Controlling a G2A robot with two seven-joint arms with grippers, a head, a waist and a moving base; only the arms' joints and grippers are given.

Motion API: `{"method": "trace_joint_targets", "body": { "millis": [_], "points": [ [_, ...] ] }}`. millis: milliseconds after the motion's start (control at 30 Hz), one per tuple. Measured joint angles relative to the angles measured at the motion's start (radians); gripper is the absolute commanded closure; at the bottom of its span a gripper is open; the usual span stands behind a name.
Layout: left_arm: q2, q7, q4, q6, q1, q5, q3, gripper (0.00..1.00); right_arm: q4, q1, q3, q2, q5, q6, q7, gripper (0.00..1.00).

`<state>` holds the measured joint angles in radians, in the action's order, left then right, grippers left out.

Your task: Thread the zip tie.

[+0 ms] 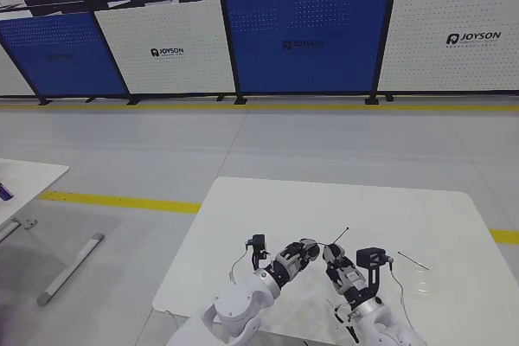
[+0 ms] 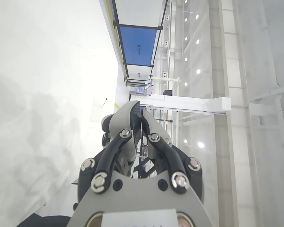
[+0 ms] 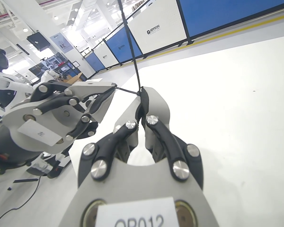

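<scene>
Near the 6 o'clock edge of the white worktop, the left end effector and right end effector both pinch the black zip tie tight. Bare room spreads toward 12 o'clock.

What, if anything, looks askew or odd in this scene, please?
The zip tie bends sharply at the right gripper: a short stretch runs across to the left gripper, while the long rest juts away, free. Both grippers are shut on it. Nothing looks spilled.
</scene>
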<state>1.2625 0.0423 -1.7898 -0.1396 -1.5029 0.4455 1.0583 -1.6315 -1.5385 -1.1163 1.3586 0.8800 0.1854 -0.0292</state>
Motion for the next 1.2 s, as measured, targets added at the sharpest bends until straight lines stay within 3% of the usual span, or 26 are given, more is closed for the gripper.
{"method": "trace_joint_targets", "body": {
  "millis": [600,1200],
  "points": [
    [0.001,0.031,-0.005,0.036,-0.004,0.014,-0.002,1.0,0.026,0.019,0.016,-0.001,0.001,-0.005,-0.016,1.0],
    [-0.002,0.077,-0.039,0.091,-0.024,0.041,0.01,1.0,0.065,0.034,0.026,-0.003,0.007,0.01,-0.027,1.0]
  ]
}}
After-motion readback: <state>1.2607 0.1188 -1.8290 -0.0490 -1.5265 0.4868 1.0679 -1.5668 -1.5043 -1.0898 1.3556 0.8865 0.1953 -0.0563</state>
